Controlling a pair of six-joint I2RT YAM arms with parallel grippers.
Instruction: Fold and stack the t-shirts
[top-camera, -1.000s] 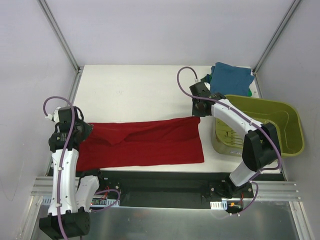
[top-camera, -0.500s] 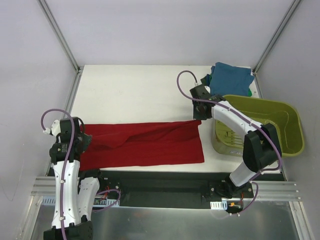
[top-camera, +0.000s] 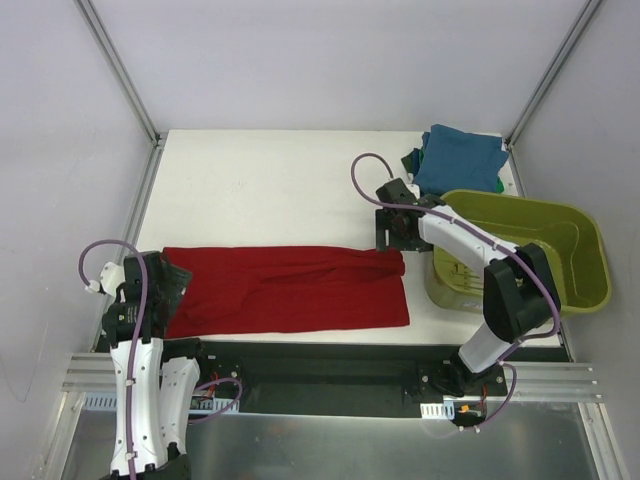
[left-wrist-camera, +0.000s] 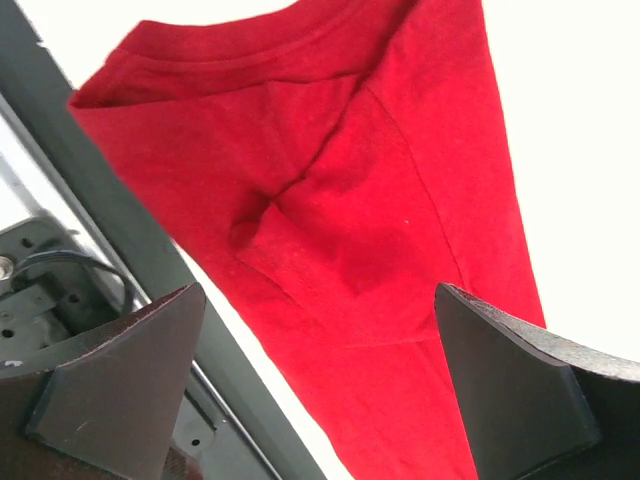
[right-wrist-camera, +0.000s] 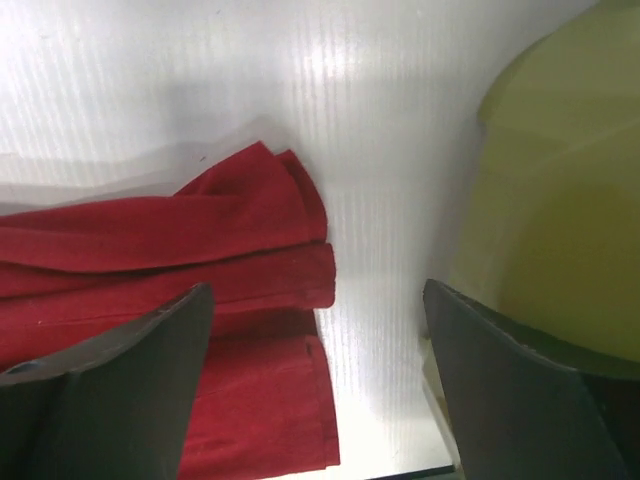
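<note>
Dark red t-shirt (top-camera: 285, 290): lies flat as a long band along the near edge of the table, running from the left gripper to the right gripper; creases run along its length, and a seam and a small fold show in the left wrist view
Left gripper (top-camera: 165, 282): at the near left, low over the shirt's left end; its fingers (left-wrist-camera: 110, 390) stand wide apart with red cloth, a strip of white table and the dark table edge below the gap, gripping nothing
Table (top-camera: 260, 190): white, bare from the shirt to the far edge
Right gripper (top-camera: 388, 232): over the shirt's far right corner, just left of the basket; its fingers (right-wrist-camera: 100, 390) are spread and hold nothing, with the layered cloth edge under the left one and white table in the gap
Teal-blue folded t-shirts (top-camera: 460, 158): piled in the far right corner, well apart from the red one
Green t-shirt (top-camera: 497, 185): only an edge shows beneath that pile
Basket (top-camera: 585, 250): olive-green, at the right edge, just near of the pile
</note>
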